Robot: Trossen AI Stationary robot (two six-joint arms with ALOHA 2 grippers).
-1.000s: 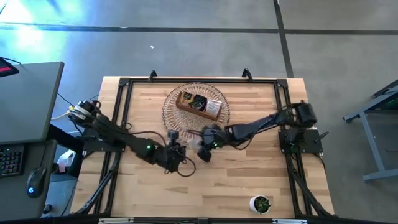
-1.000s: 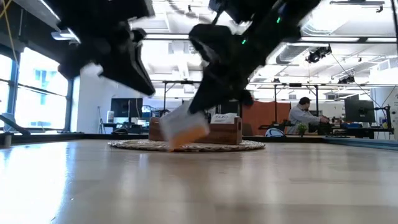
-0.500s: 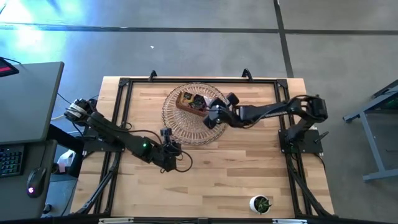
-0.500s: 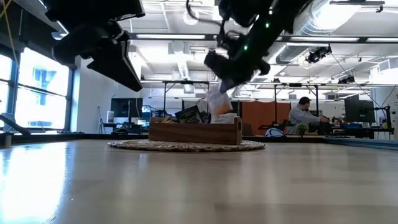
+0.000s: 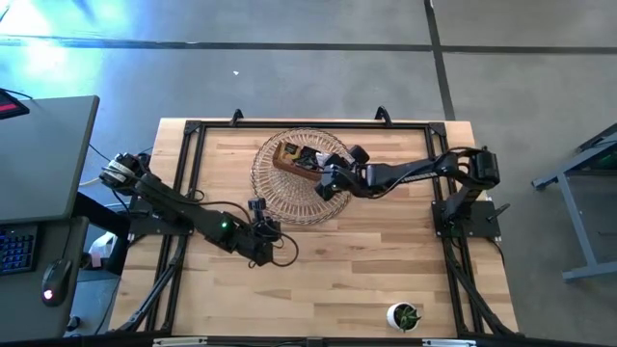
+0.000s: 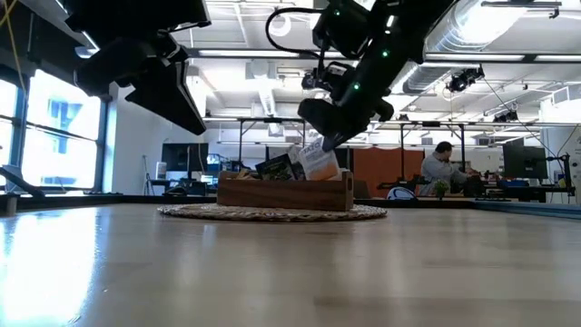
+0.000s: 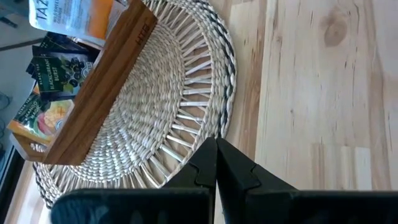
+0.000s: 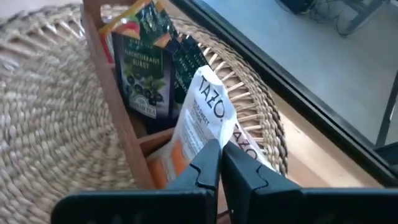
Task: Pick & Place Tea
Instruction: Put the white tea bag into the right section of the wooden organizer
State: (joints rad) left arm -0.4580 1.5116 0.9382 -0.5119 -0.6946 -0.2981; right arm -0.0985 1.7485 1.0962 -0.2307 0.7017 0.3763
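White-and-orange tea sachet held over the wooden tray.

The right hand is closed on the sachet's side edge, lowering it into the tray's end compartment beside the black sachets; the tray sits on a woven mat. The sachet is probably light, thin and flexible, so it is best pinched at an edge. The left hand, fingers pressed together and empty, hovers over the table just beside the mat.
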